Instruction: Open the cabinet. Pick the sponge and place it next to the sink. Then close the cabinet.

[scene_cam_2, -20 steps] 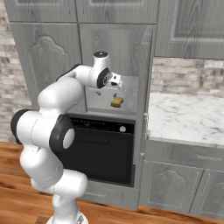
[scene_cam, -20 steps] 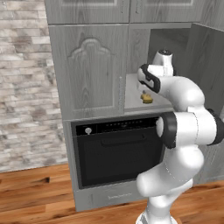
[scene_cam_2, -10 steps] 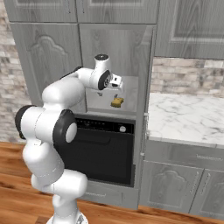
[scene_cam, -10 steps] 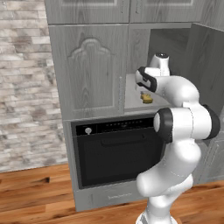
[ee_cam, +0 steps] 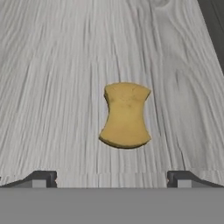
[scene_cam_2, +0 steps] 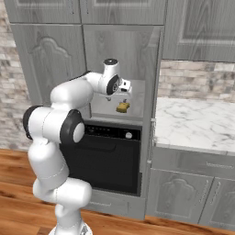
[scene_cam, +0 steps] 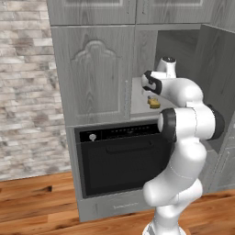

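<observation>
The cabinet (scene_cam: 94, 78) (scene_cam_2: 46, 59) has its left door shut and its right door (scene_cam: 220, 82) swung open. Inside, the mustard-yellow sponge (scene_cam: 154, 103) (scene_cam_2: 122, 107) (ee_cam: 125, 115) lies flat on the wood-grain shelf (scene_cam_2: 137, 98) (ee_cam: 52, 87). My gripper (scene_cam_2: 121, 93) (scene_cam: 150, 95) (ee_cam: 112, 179) hangs a little above the sponge, pointing down at it. It is open, with the two fingertips (ee_cam: 41, 178) spread wider than the sponge and nothing between them. The sink is out of view.
A black built-in oven (scene_cam: 119, 156) (scene_cam_2: 110, 156) sits directly under the shelf. A marble counter (scene_cam_2: 193, 124) runs to the right of the cabinet, with a brick wall (scene_cam: 23, 92) to the left. The open door stands close to my arm's right side.
My arm has reached slightly further into the cabinet over the sponge. The sponge has not moved and the jaws stay open.
</observation>
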Motion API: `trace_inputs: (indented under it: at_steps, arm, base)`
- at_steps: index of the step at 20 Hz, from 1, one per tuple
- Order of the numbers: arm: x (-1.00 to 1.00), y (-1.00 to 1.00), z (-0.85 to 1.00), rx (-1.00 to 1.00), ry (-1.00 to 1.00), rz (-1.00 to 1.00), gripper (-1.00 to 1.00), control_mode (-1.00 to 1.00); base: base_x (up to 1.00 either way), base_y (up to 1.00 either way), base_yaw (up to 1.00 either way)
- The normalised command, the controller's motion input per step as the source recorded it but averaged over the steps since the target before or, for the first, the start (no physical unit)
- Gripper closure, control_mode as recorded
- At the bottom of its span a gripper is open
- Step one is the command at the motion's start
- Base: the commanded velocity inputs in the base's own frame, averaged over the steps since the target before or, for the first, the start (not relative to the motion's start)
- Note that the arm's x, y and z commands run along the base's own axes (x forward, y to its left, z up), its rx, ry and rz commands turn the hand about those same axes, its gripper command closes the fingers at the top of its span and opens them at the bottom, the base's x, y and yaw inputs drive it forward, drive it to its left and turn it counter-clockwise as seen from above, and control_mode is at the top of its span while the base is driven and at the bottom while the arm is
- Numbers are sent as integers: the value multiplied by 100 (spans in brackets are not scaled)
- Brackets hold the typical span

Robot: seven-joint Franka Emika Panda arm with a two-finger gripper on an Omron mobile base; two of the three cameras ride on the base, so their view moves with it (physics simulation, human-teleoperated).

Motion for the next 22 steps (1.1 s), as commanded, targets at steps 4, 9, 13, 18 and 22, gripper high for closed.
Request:
trace_inputs:
  at_steps: [4, 9, 13, 18, 22]
  arm:
    - [22, -16, -1, 0, 4, 0, -100, -100]
    - [29, 0, -9, 0, 4, 0, -100, -100]
    - [38, -1, -29, 0, 5, 0, -100, -100]
    - [13, -11, -26, 0, 9, 0, -100, -100]
    - [15, -7, -32, 0, 6, 0, -100, -100]
  base:
    - [0, 0, 0]
    - [0, 0, 0]
    - [0, 0, 0]
    - [0, 0, 0]
    - [0, 0, 0]
